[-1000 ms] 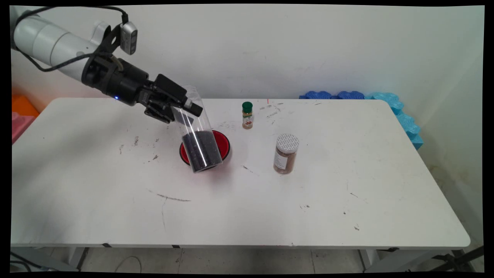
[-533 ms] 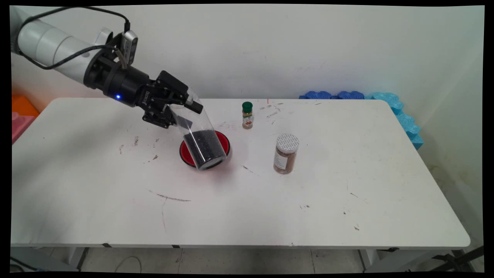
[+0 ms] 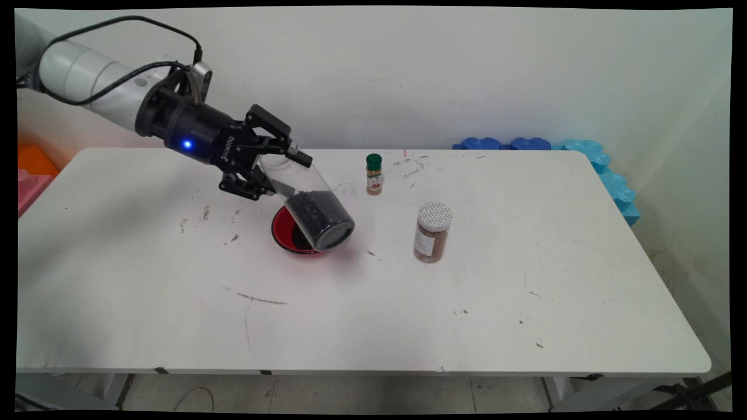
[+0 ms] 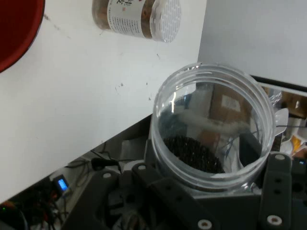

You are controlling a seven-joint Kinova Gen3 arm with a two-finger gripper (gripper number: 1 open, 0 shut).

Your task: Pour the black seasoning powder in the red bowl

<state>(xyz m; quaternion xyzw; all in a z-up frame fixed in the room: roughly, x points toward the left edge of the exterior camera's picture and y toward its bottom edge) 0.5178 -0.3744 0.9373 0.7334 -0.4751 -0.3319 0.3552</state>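
My gripper [image 3: 286,175] is shut on a clear plastic jar [image 3: 312,210] partly filled with black grains. I hold the jar steeply tilted above a red bowl [image 3: 280,230], its base pointing down and to the right over the bowl's right rim. The grains lie at the base end. A dark patch shows inside the bowl. In the hand view the jar [image 4: 211,129] shows its open mouth between the fingers of my gripper [image 4: 206,179], with the grains deep inside it. The red bowl [image 4: 14,28] sits at that view's top left corner.
A brown spice jar with a white lid [image 3: 432,232] [image 4: 136,14] stands right of the bowl. A small green-capped bottle [image 3: 374,174] stands behind it. Blue foam [image 3: 583,154] lies at the table's [image 3: 408,309] back right corner, and orange and pink blocks [image 3: 35,166] at the far left.
The hand has rolled and dropped slightly. The jar has tipped further, to a steep lean, its base swinging right across the bowl, and the grains have shifted with it.
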